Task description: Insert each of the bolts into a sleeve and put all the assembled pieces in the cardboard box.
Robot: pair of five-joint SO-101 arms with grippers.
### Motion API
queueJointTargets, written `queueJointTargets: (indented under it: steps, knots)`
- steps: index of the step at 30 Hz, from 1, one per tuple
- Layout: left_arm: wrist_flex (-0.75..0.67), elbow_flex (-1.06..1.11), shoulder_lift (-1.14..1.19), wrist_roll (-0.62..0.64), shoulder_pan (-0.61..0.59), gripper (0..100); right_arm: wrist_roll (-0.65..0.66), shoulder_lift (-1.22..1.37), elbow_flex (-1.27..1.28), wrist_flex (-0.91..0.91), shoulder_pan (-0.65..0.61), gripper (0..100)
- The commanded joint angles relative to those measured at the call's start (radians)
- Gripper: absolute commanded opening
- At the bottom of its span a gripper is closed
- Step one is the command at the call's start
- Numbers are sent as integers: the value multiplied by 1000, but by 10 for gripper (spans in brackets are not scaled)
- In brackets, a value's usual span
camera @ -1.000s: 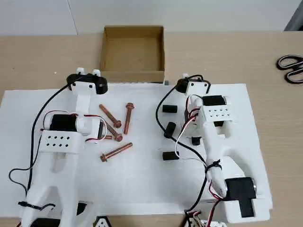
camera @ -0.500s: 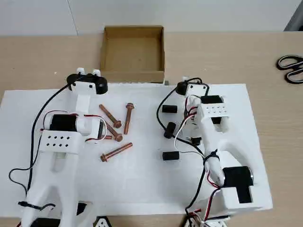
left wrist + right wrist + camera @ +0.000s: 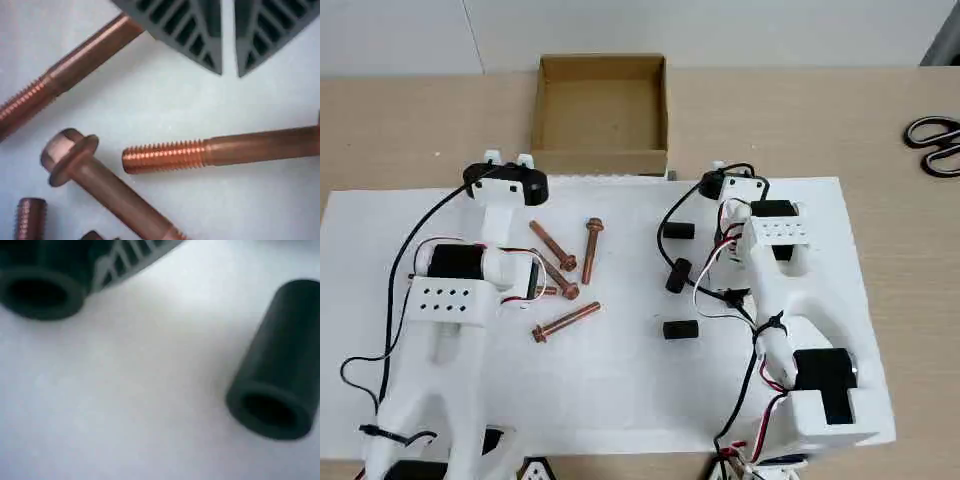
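Several copper bolts (image 3: 565, 321) lie on the white sheet by my left arm. In the left wrist view, my left gripper (image 3: 228, 55) hangs just above them, slightly open, with nothing held. One bolt (image 3: 75, 62) runs under a finger, and another (image 3: 225, 150) lies threaded end inward. Black sleeves (image 3: 679, 230) (image 3: 677, 275) (image 3: 680, 329) lie mid-sheet. My right gripper (image 3: 100, 265) sits against one sleeve (image 3: 35, 290), with a second sleeve (image 3: 280, 365) lying apart from it. The cardboard box (image 3: 600, 160) stands open at the back.
A white sheet (image 3: 620, 400) covers the table in front of the box. Scissors (image 3: 935, 145) lie on the bare wood at the far right. Loose cables (image 3: 705, 300) from the right arm hang over the sleeves.
The right arm's wrist has drifted slightly to the right and its lower section has swung. The left arm and the bolts have hardly moved.
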Motion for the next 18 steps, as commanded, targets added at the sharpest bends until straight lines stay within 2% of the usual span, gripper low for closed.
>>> queueJointTargets:
  steps: [1,10,18]
  knots:
    - [-20,-5,-6,-6,0,9,2,28,-23,16,8,4]
    - [-9,-25,-12,-6,5,7,3,-151,-249,236,7,4]
    - [189,-355,41,-5,41,52,29,-237,-267,335,18,4]
